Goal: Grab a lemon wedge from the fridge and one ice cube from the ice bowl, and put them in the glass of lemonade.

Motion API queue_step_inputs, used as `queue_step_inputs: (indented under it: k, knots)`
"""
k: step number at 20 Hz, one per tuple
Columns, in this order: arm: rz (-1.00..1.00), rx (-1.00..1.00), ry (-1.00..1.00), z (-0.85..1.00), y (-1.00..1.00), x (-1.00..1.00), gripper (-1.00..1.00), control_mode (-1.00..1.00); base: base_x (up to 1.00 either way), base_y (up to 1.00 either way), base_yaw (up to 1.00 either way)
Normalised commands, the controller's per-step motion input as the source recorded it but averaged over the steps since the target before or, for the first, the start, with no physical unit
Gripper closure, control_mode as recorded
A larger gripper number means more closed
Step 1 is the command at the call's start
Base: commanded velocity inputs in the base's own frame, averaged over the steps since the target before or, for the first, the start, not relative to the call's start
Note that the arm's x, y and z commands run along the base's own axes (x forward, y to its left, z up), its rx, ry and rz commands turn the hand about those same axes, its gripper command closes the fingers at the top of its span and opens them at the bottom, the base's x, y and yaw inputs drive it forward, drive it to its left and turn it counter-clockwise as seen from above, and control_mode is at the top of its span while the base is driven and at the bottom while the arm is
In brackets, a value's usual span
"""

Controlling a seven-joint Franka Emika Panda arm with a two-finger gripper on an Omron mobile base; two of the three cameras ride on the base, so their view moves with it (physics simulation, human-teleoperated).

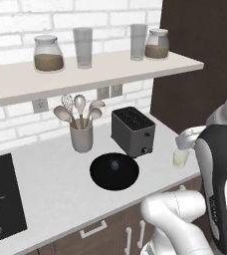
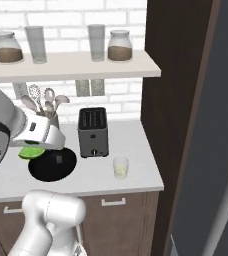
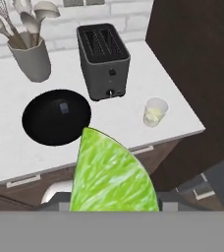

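Over the white surface (image 3: 133,128), the end effector (image 3: 115,209) was clamped on the lemon wedge (image 3: 111,177), its long axis and tip pointing toward the ice bowl (image 3: 45,125), well above the glass of lemonade (image 3: 155,112).

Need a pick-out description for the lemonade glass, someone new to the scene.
Find the white counter under the shelf. Right of the dark toaster, near the counter's front right corner, stands the glass of lemonade: short, clear, pale yellow inside, unlike the taller grey glasses on the shelf.
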Motion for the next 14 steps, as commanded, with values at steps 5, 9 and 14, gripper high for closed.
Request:
queue_step_inputs:
  k: [5, 9, 14]
  knots:
    - [0.0, 0.0, 0.02, -0.53, 0.0, 0.71, 1.0, -1.0, 0.0, 0.0, 0.0]
    - [-0.04, 0.0, 0.11, -0.6, -0.68, 0.91, 1.0, -1.0, 0.0, 0.0, 0.0]
    - [-0.04, 0.01, 0.2, -0.24, -0.93, 0.88, 1.0, -1.0, 0.0, 0.0, 0.0]
